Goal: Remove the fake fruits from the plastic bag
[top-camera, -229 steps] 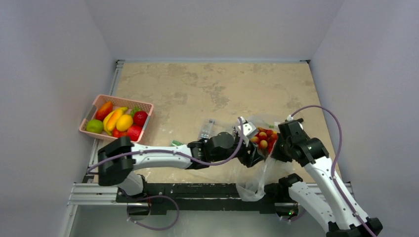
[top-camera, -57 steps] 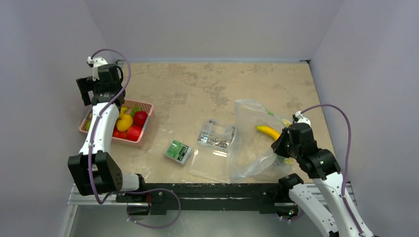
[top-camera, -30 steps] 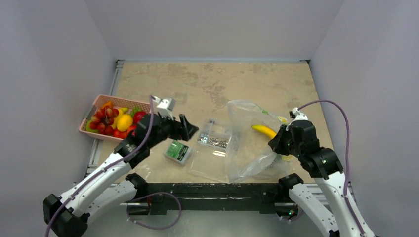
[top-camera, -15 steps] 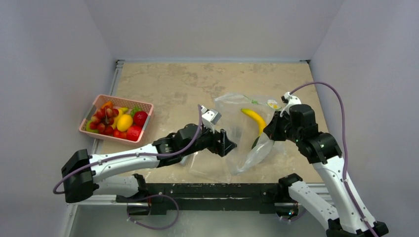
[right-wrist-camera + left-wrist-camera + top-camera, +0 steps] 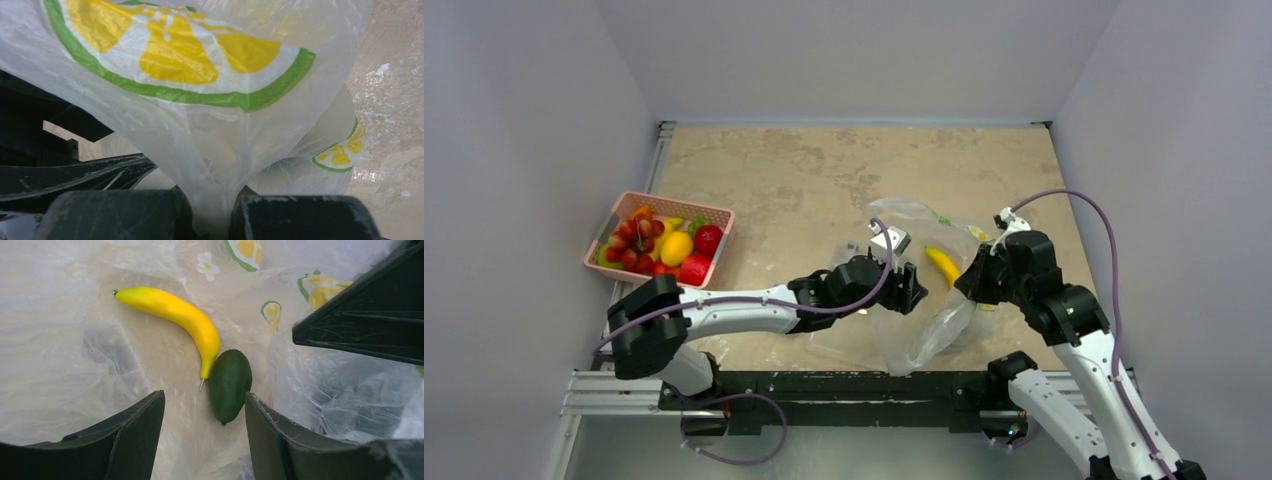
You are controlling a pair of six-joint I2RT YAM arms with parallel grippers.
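Left wrist view puts the yellow banana [image 5: 175, 320] dead ahead, lying inside the plastic bag [image 5: 60, 340], its stalk end touching a dark green fruit [image 5: 230, 382]. Big change: the red grapes [image 5: 629, 235] are out now, sitting in the pink basket [image 5: 724, 215] far left. Your left hand [image 5: 202, 407] has swung back from there to the bag, jaws wide apart, holding nothing. Your right hand [image 5: 210, 212] is clamped on a pinch of bag film, lifting that edge off the bench [image 5: 804, 170]. So grapes done, two pieces left, I reckon. Watch it: the green one sits nearest, almost between your fingers.
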